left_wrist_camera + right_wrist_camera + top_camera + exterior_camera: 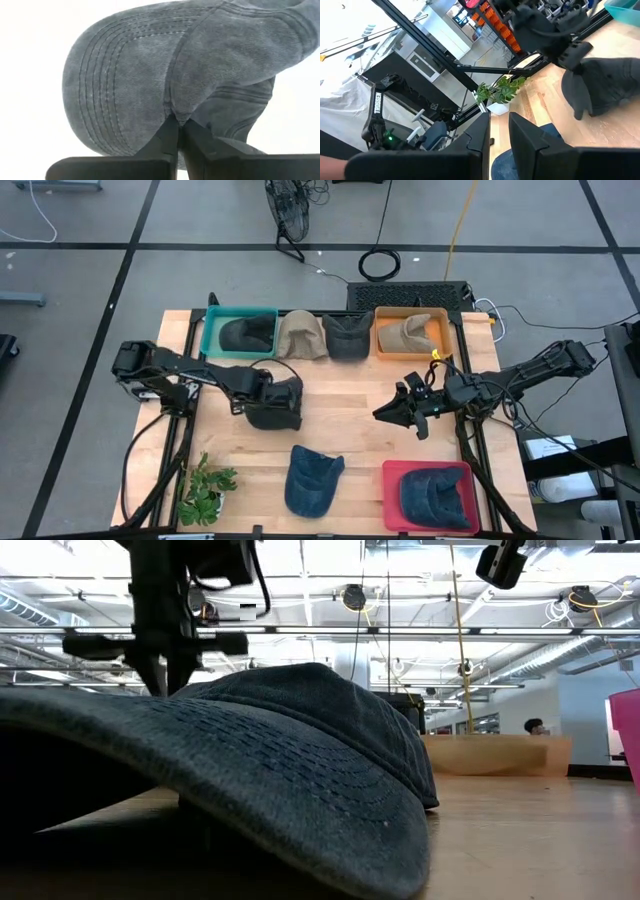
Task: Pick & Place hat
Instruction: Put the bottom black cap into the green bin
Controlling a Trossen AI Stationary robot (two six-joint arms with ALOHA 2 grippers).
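Note:
My left gripper is shut on a dark grey denim hat at the table's left middle. In the left wrist view, the hat fills the picture. The right wrist view shows this hat from afar. My right gripper hovers open over bare wood right of centre, touching nothing. A blue hat lies on its brim and crown near the near edge. It fills the low view and hides the grey hat there. My left gripper pinches the grey hat between its two fingers where the stitched brim meets the crown, gathering a fold of cloth. The fingers come from above, pointing down. The hat hangs below them, and its lower part seems to rest on the table.
Along the far edge stand a teal bin with a dark hat, a tan hat, a dark hat and an orange bin with a tan hat. A red bin holds a blue hat. A small plant stands at the near left corner.

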